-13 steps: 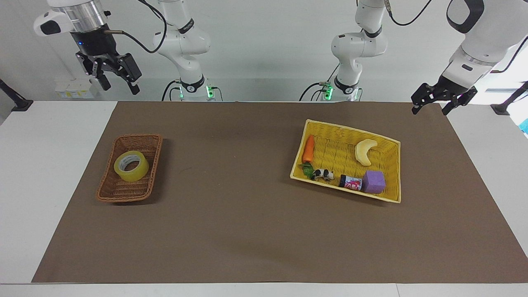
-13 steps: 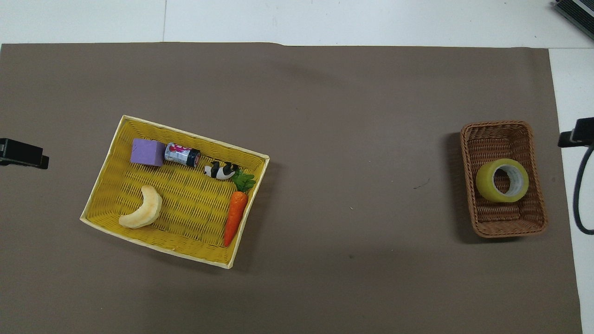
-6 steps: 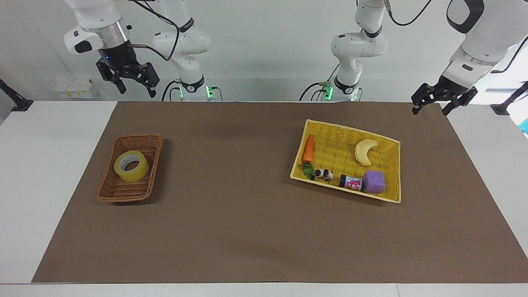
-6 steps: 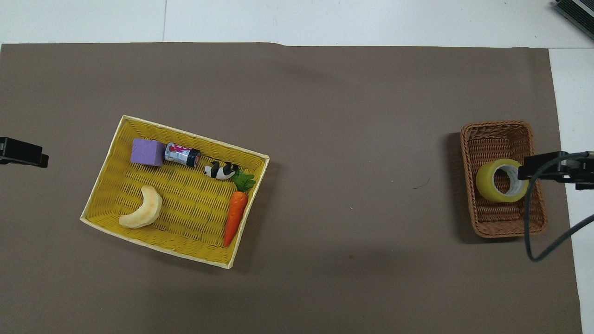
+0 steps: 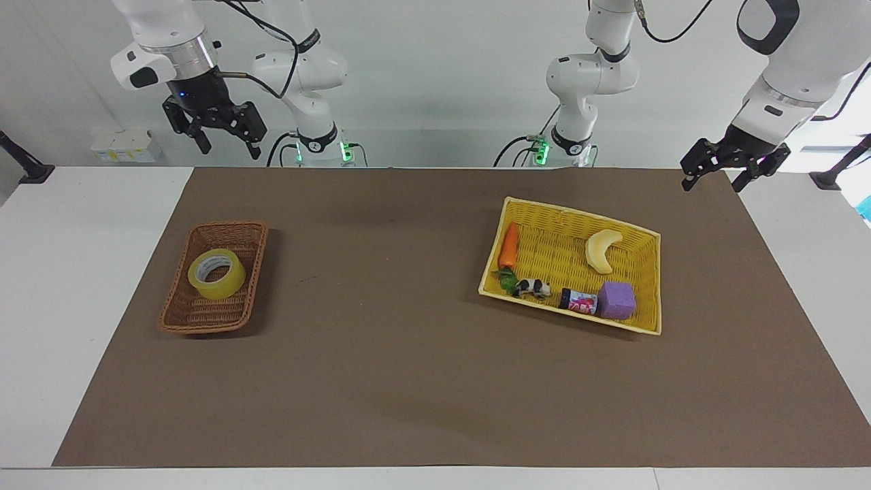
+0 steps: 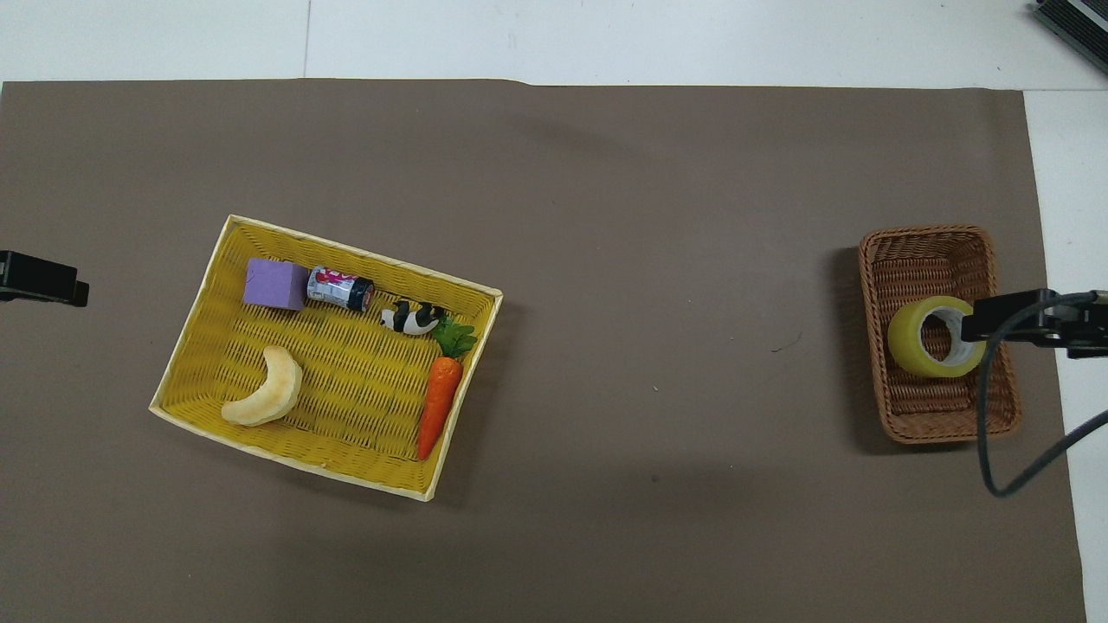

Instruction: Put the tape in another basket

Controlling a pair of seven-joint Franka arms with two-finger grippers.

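Observation:
The tape (image 5: 216,273) (image 6: 937,336), a yellowish roll with a pale core, lies flat in the small brown wicker basket (image 5: 178,314) (image 6: 923,249) at the right arm's end of the table. My right gripper (image 5: 228,147) (image 6: 982,326) hangs open high in the air, apart from the tape; in the overhead view one dark finger overlaps the roll's edge. My left gripper (image 5: 711,182) (image 6: 39,281) waits open in the air over the mat's corner at the left arm's end, holding nothing.
A larger yellow woven basket (image 5: 643,325) (image 6: 201,310) toward the left arm's end holds a banana (image 5: 601,250), a carrot (image 5: 507,246), a toy cow (image 5: 532,288), a small can (image 5: 578,301) and a purple block (image 5: 616,300). A brown mat (image 5: 381,354) covers the table.
My right gripper has swung in from the table's end to a place above the brown basket, most of it in the first half second. The left gripper has barely moved. The tape has not moved.

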